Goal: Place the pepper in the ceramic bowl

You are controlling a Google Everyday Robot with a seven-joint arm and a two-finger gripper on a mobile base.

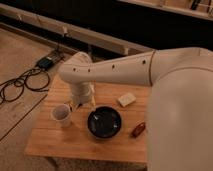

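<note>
The small reddish-brown pepper [138, 130] lies on the wooden table [55, 142], to the right of the black ceramic bowl [104, 122] and close to its rim. The bowl sits near the table's middle and looks empty. My gripper [83, 104] hangs from the white arm above the table, behind and left of the bowl, between it and a white cup. It is well away from the pepper and holds nothing that I can see.
A white cup [61, 115] stands left of the bowl. A pale yellow block [126, 99] lies behind the bowl on the right. My arm's large white body [180, 110] covers the table's right side. Black cables [20, 82] lie on the floor to the left.
</note>
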